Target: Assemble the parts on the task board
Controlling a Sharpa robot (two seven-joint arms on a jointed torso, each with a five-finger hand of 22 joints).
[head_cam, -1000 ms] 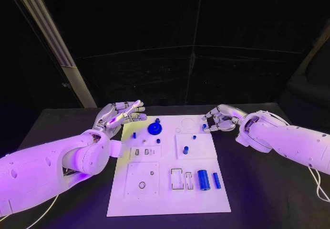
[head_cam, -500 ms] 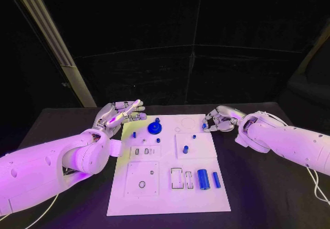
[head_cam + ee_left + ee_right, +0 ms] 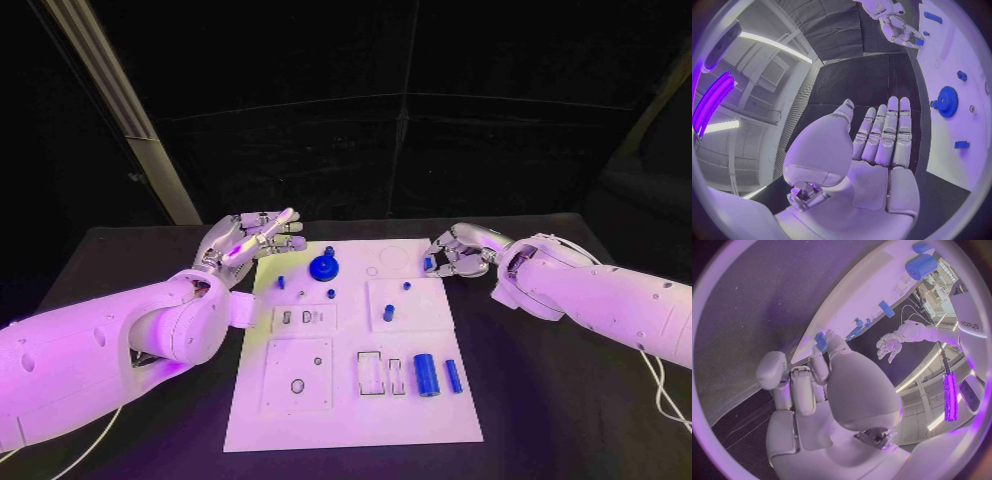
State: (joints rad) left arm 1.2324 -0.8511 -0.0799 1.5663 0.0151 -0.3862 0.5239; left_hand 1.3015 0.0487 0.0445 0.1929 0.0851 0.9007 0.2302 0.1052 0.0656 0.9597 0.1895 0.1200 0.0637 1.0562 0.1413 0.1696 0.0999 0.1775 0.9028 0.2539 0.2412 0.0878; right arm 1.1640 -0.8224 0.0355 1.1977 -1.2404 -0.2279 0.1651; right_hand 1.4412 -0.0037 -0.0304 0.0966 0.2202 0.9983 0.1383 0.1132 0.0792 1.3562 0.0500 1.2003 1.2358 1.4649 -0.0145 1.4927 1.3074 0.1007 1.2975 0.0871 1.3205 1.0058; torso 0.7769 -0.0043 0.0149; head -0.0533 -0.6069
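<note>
The white task board (image 3: 353, 400) lies in the middle of the table. On it are a blue gear (image 3: 326, 268) (image 3: 946, 101), a thick blue cylinder (image 3: 427, 375), a thin blue rod (image 3: 453, 377) and several small blue pegs. My right hand (image 3: 456, 250) (image 3: 898, 27) is at the board's far right edge, fingers curled, pinching a small blue part (image 3: 428, 265) (image 3: 820, 340) at its fingertips. My left hand (image 3: 253, 238) (image 3: 879, 145) hovers off the board's far left corner, flat, fingers straight and holding nothing.
Black table (image 3: 562, 400) surrounds the board on both sides. A slanted pale post (image 3: 123, 110) stands behind the table at the far left. Empty rectangular slots (image 3: 382, 375) lie beside the thick cylinder.
My right hand has crept slightly toward the board's edge and closed tighter around the small blue part. The left hand has stayed where it was.
</note>
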